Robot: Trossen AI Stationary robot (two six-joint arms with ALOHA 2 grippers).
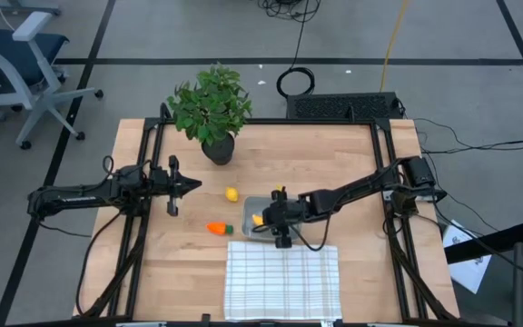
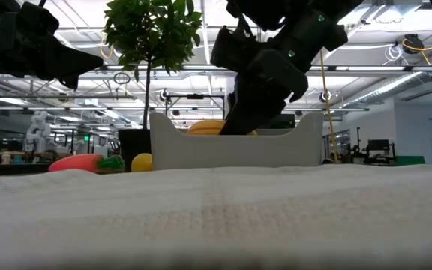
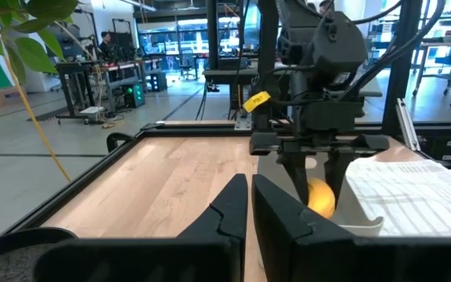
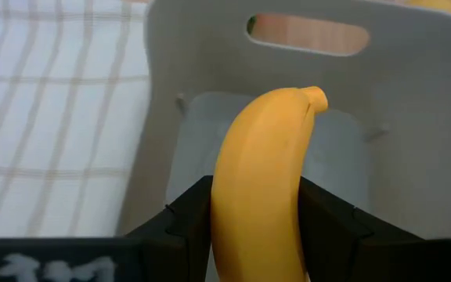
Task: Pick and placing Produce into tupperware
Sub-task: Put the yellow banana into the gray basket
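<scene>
The right hand (image 4: 257, 227) grips the banana (image 4: 265, 188) between its fingers and holds it inside the grey tub (image 1: 254, 207) near the desk's (image 1: 352, 163) centre, so the placing step is in hand. Next it needs to open and lift clear. The lemon (image 1: 231, 193) at the tub's ten o'clock and the carrot (image 1: 217, 228) at its eight o'clock still wait; the left hand (image 1: 189, 184), closed and empty, hovers at nine o'clock.

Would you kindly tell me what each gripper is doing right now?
Left gripper: shut, holding nothing.
Right gripper: shut on the curved yellow banana, over the grey rectangular plastic container.
</scene>
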